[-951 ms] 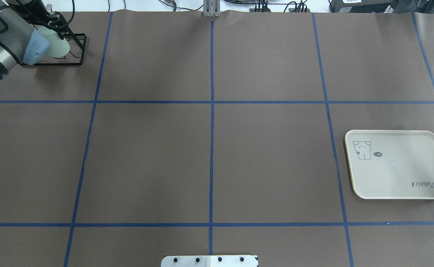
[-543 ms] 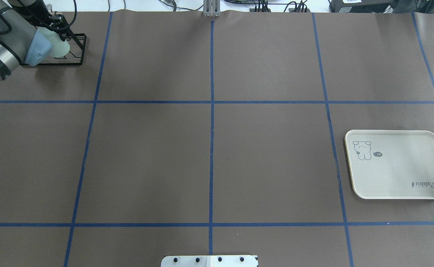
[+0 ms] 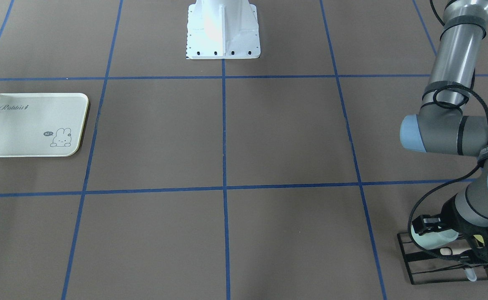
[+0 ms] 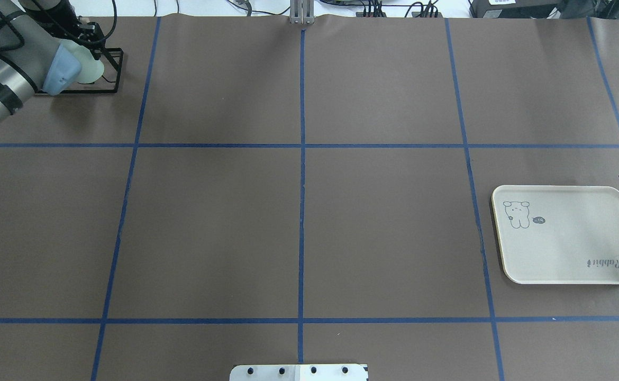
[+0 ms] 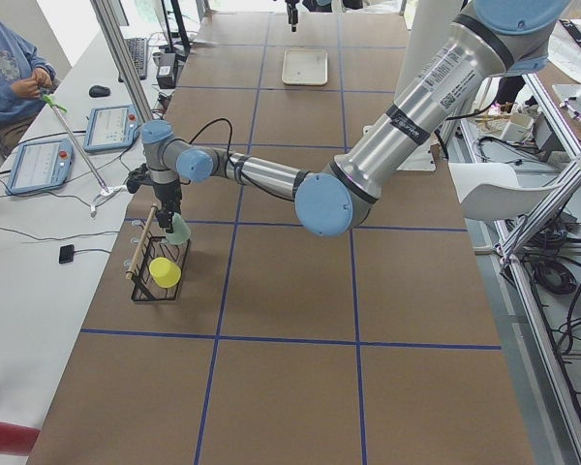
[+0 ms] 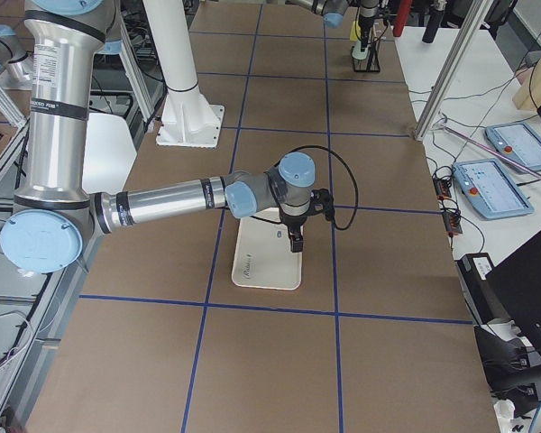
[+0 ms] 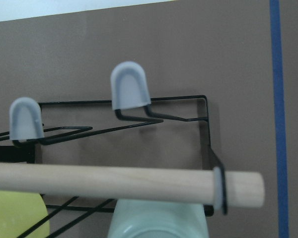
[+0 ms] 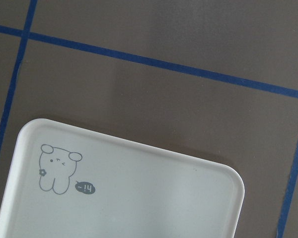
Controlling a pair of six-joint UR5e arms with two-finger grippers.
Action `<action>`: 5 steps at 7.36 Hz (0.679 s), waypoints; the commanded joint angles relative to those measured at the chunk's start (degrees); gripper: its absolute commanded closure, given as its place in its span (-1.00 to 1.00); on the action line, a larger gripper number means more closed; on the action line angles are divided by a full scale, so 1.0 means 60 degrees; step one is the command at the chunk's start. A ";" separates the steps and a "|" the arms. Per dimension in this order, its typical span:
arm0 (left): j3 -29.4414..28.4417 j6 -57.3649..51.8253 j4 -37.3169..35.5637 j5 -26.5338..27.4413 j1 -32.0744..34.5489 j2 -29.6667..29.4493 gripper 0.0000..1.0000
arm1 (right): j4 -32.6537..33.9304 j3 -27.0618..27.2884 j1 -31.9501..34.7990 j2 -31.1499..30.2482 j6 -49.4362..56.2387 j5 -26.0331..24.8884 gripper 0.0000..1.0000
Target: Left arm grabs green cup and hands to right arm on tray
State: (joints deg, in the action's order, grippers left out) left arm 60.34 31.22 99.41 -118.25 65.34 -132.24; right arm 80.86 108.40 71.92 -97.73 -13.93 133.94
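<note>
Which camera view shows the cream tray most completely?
Overhead exterior: the tray lies whole, unobstructed, its print legible. Front-facing shows it at the frame edge; right wrist shows only part; side views show it small.

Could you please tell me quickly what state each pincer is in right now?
Left pincer: at the green cup; cannot be told.
Right pincer: near the tray; whether open or closed cannot be told, empty.

Surface (image 4: 383, 95): matt brown paper sheet, crossed by smooth blue tape (image 4: 302, 159). Tray (image 4: 579, 248): smooth cream plastic with a faint sheen. Green cup (image 7: 159, 220): smooth satin plastic. Wire rack (image 7: 207, 124): thin black coated metal, its prongs tipped with matt grey rubbery caps (image 7: 130, 91); its rod (image 7: 114, 181) is pale bare wood. Left arm (image 3: 454, 58): brushed silver metal tube.
</note>
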 commanded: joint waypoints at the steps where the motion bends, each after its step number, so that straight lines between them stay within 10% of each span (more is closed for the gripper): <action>1: 0.0007 -0.0032 0.0000 0.0006 0.0008 0.0023 -0.65 | 0.0000 -0.0006 -0.0004 0.0000 0.0007 0.0000 -1.00; 5: 0.0007 -0.0135 0.0000 0.0006 0.0140 0.0053 -0.59 | -0.0015 -0.0006 -0.0004 0.0000 -0.0008 0.0000 -1.00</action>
State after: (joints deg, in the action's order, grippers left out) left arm 60.38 30.55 99.40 -118.21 65.82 -131.97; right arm 80.78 108.37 71.89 -97.73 -13.96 133.95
